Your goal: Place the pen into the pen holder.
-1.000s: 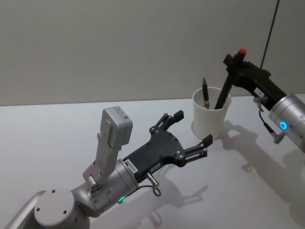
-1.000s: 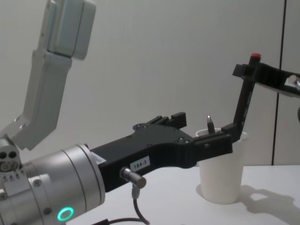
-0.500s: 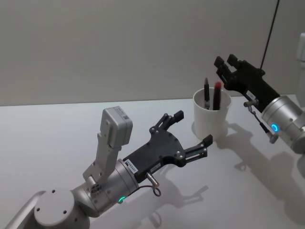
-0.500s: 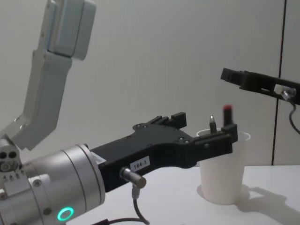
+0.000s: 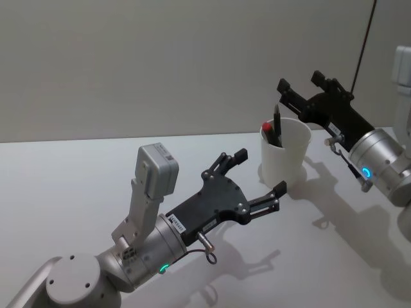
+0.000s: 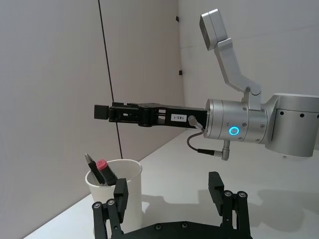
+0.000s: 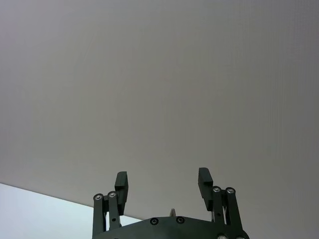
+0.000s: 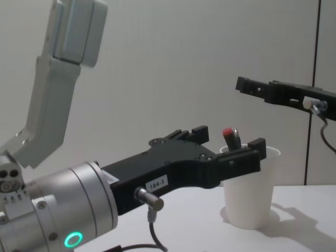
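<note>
- Nearest the robot, the left claw is held out above the white counter, short of the pen holder; its fingers are spread wide apart and nothing is held between them.
- In the chest view, the left claw is seen large, and one of its fingertips overlaps the front of the cup.
- In the left wrist view, the two fingers of the left claw are seen well apart, with the cup beyond one of them.
- Just beyond the left claw, the pen holder, a plain white paper cup with a rolled rim, stands upright on the counter.
- Inside the cup, the pen with a red cap is seen leaning against the rim on the robot's left side; its red end stands above the rim.
- A second, dark pen is leaned beside it in the same cup, its tip pointing up.
- Farther back, the right claw is held in the air above and just behind the cup; its fingers are parted and nothing is gripped.
- In the right wrist view, the right claw is shown with a wide gap between its fingers, set against the plain grey wall.
</note>
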